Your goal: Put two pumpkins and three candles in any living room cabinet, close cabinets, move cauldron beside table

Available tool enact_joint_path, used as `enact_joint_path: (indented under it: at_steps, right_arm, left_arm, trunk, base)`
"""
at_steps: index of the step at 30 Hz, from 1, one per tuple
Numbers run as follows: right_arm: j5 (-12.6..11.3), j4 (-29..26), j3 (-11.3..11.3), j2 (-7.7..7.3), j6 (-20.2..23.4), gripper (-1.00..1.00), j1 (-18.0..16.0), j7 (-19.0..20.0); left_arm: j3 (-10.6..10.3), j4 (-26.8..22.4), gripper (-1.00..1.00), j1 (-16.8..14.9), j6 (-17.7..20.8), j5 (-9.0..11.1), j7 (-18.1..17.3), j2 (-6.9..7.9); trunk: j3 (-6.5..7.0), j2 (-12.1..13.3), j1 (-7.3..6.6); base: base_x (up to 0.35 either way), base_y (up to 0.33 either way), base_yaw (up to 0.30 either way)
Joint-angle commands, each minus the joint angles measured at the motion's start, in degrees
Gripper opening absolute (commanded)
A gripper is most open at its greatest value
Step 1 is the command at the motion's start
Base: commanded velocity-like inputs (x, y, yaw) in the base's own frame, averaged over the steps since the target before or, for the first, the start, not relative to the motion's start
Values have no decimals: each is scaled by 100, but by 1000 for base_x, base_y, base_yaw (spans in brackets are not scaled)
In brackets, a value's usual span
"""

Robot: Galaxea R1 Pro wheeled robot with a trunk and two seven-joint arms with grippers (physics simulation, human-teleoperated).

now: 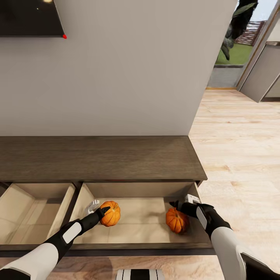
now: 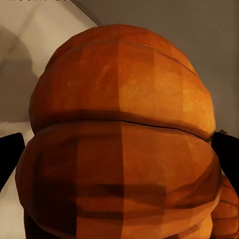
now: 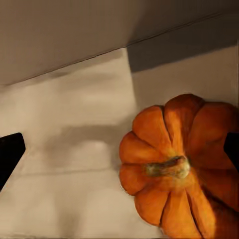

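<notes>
Facing a plain grey wall (image 1: 128, 70), I look down on the long dark-brown cabinet (image 1: 97, 157) set against it. A dark screen (image 1: 29, 17) hangs high on the wall at upper left. Light wood floor (image 1: 241, 155) runs along my right side toward a doorway with greenery beyond it.

Two drawers stand pulled out. The left drawer (image 1: 11, 208) has pale beige walls. The right drawer (image 1: 89, 194) contains both pumpkins.

My left gripper (image 1: 102, 213) is clamped on the left pumpkin (image 1: 111, 213), holding it over the left part of the right drawer. In the left wrist view this pumpkin (image 2: 122, 149) sits between the two dark fingers (image 2: 10, 154), pressed close to the camera. I cannot tell which way its stem points.

My right gripper (image 1: 179, 206) is spread apart and holds nothing. It sits just above and beside the right pumpkin (image 1: 177, 220), which rests on the drawer bottom close to the right wall. In the right wrist view this pumpkin (image 3: 181, 164) lies with its stem (image 3: 169, 168) toward the camera, between the separated fingertips (image 3: 10, 154). Whether a finger touches it I cannot tell.
</notes>
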Motion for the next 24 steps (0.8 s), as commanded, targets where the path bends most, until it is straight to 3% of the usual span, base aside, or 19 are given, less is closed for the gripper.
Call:
enact_joint_path:
  at_steps: [1,24]
  right_arm:
    - [18,-26,14,4,14,100,0,239]
    - [1,-34,8,19,38,100,0,383]
  left_arm:
    - [4,1,-100,141,0,-2,-4,4]
    - [6,9,-100,141,0,-13,24,-2]
  trunk:
    - [-1,0,0]
    - [-1,0,0]
  base:
    - [0,0,0]
    - [0,0,0]
